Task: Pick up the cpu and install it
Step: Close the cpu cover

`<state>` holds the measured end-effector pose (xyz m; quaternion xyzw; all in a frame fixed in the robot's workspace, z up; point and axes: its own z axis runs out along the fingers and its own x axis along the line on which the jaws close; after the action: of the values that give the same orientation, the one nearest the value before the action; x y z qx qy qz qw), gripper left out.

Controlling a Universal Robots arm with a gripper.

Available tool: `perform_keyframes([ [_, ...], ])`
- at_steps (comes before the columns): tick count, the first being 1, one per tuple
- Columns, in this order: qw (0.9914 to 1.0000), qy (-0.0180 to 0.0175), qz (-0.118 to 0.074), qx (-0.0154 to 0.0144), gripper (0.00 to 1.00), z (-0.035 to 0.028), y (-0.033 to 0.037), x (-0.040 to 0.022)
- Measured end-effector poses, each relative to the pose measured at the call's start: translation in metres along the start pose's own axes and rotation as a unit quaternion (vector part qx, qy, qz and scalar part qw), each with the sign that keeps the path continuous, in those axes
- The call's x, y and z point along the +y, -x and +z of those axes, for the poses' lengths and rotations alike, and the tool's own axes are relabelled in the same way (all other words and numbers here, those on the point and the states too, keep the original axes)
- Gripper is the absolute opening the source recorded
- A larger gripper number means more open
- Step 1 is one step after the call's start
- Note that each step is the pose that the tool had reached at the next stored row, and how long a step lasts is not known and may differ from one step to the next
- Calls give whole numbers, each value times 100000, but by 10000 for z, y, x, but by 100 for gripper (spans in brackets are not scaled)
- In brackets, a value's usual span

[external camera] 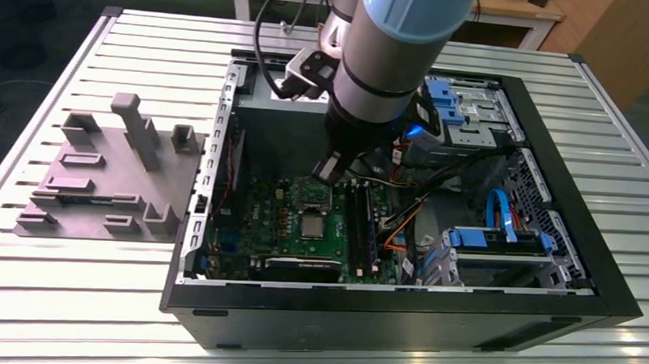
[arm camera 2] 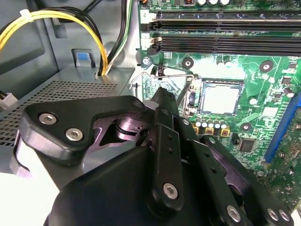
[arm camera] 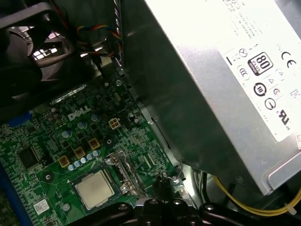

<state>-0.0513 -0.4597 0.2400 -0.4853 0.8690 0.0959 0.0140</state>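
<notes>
Already seated in motherboard socket, cpu, just beyond tool

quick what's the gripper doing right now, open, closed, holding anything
Gripper: fingers together, closed, nothing visibly held; the cpu sits in its socket on the motherboard.

Small square cpu topped in dull silver-grey metal; glossy green circuit board; matt black plastic gripper; ribbed pale metal table.
</notes>
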Motion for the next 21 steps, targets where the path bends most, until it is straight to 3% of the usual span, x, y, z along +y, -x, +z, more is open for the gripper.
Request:
perform_keyframes([
  [21, 99998, -37, -564, 254, 11, -37, -186, -99],
])
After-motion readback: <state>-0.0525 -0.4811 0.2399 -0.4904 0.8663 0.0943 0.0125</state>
